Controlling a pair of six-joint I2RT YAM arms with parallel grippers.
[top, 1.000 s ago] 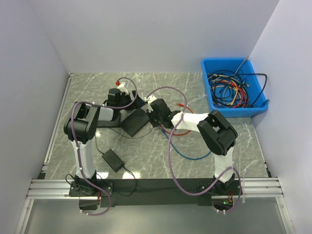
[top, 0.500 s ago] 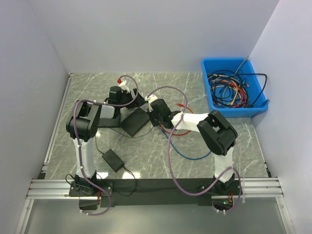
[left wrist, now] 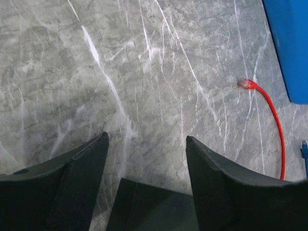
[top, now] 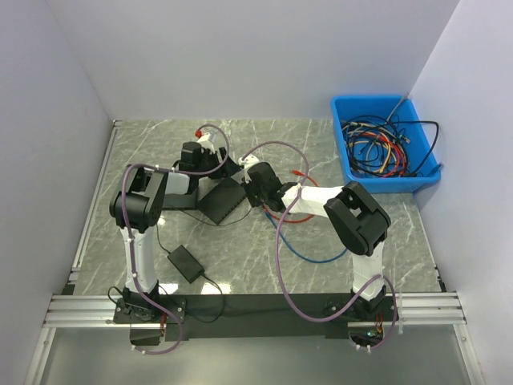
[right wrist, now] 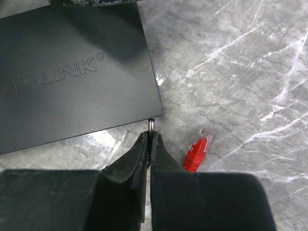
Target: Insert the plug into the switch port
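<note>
Nearest the bases, a black power brick lies on the marble surface. Farther in, the right claw is pinched closed on the plug, a thin barrel type. Its metal tip pokes out just beside the near corner of the switch. No port shows on that edge from the wrist view, so the plug is probably not seated yet. A loose red connector lies on the surface just beside the claw, unheld.

Beyond that, the left claw is spread wide. A corner of the switch shows between its fingers, and it seems to touch neither. Over the last second the left arm has drawn its elbow in and its claw has shifted a little along the far side of the switch. The right claw has kept its place. I read this as the left arm lining up to brace the switch before the push.

Farthest off lie a red cable and a blue bin of spare leads.
</note>
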